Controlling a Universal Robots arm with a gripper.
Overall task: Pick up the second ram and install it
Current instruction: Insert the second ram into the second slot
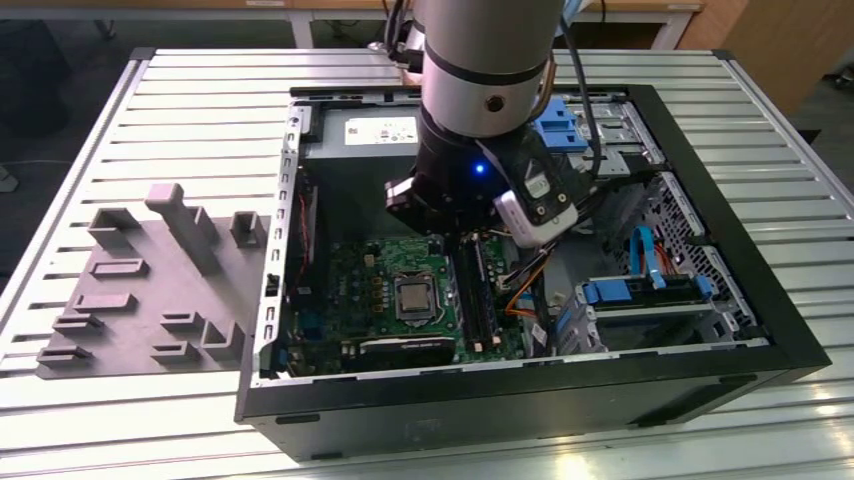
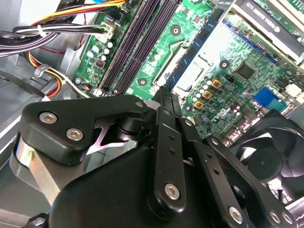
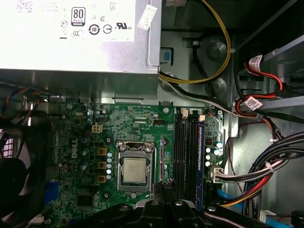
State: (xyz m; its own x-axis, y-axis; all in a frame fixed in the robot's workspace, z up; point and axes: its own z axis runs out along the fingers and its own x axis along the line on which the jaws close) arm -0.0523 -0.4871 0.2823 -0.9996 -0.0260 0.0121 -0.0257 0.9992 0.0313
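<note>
Dark-blue and standing on edge, one of the two ram sticks [image 3: 200, 159] I can make out is seated in the bank of black memory slots [image 1: 477, 295]. It sits in the slot on the side of the white cable connector [image 3: 218, 174]. Whether it is the second ram I cannot tell.

Its long axis follows the slots, which in the exterior view run roughly 12 to 6, the far end toward the one grey power-supply box [image 1: 374, 130].

The single processor socket [image 1: 416, 297] lies at 9 o'clock from the slots. My gripper [image 2: 165, 97] hangs over the motherboard [image 2: 190, 28] beside that socket, its fingers closed on the other ram stick.

One fan [image 2: 266, 161] sits nearby. One grey holder tray [image 1: 134, 290] lies at 9 o'clock from the computer case [image 1: 534, 405].
</note>
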